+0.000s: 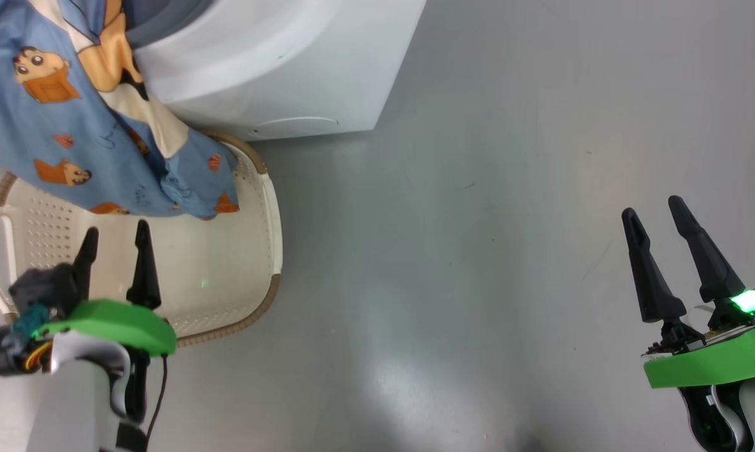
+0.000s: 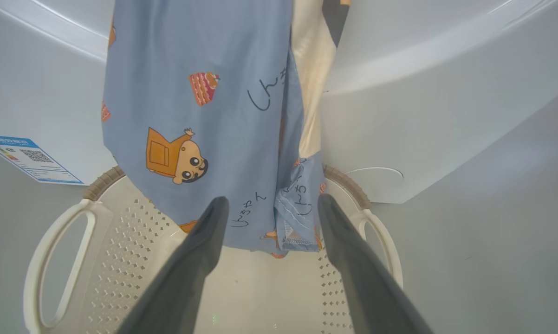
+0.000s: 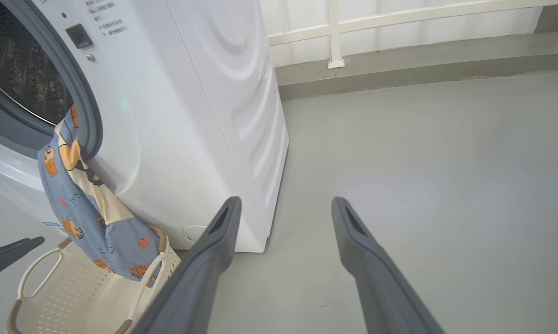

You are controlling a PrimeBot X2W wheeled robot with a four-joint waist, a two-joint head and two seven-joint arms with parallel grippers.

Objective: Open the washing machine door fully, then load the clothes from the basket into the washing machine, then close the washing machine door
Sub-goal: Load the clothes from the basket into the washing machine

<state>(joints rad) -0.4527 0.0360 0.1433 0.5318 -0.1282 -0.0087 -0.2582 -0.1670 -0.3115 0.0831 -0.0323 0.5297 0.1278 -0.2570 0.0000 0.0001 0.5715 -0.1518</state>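
Readable marks
Light blue cartoon-print clothes [image 2: 191, 93] carry handwritten "しんちゃん"; the blue-edged label sticker [image 2: 33, 160] on the big white boxy washing machine [image 2: 423, 116] shows a QR code, its print unreadable.

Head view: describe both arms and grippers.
The left gripper has two long, black, tapered fingers on a bright green mount, a pale forearm, a black housing with teal and orange wiring, and a dark cable. The right gripper has the same fingers and mount, plus a glowing green light.

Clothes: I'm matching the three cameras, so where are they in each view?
Head view: clothes upper left, hanging over basket.
Left wrist view: clothes top centre.
Right wrist view: clothes at left, draped from washer.
Shared landmark: basket under them.
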